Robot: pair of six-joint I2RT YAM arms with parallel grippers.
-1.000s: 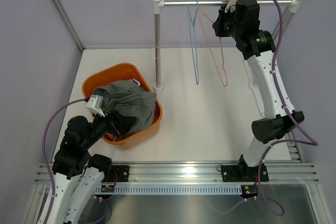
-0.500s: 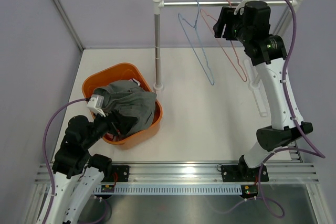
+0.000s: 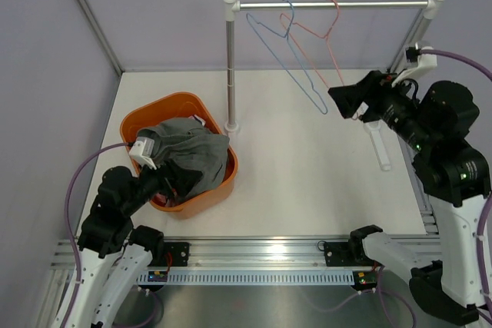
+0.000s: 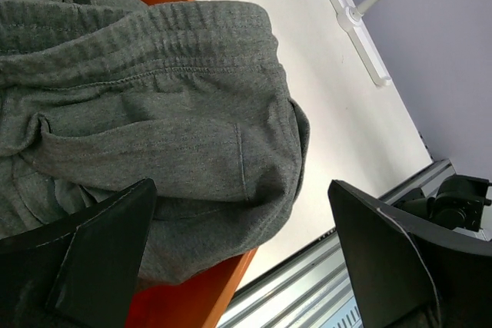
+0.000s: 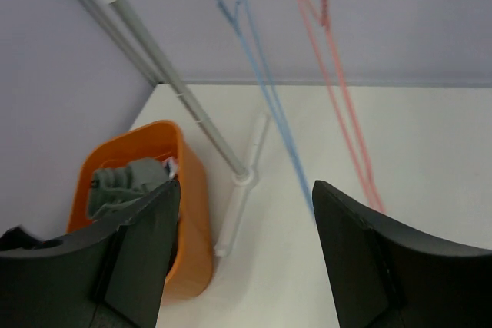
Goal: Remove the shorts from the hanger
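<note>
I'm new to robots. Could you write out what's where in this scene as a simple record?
shorts: grey, heaped in the basket
blue hanger: bare, on the rail
pink hanger: bare, on the rail
left gripper: open, over the shorts
right gripper: open, empty, away from the rail
task: shorts already off any hanger

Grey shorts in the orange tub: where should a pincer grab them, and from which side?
Take the thick waistband of the grey shorts, coming down from above. It lies as a raised, gathered ridge on the heap, easy to pinch, and the orange tub walls would likely block a sideways approach.
</note>
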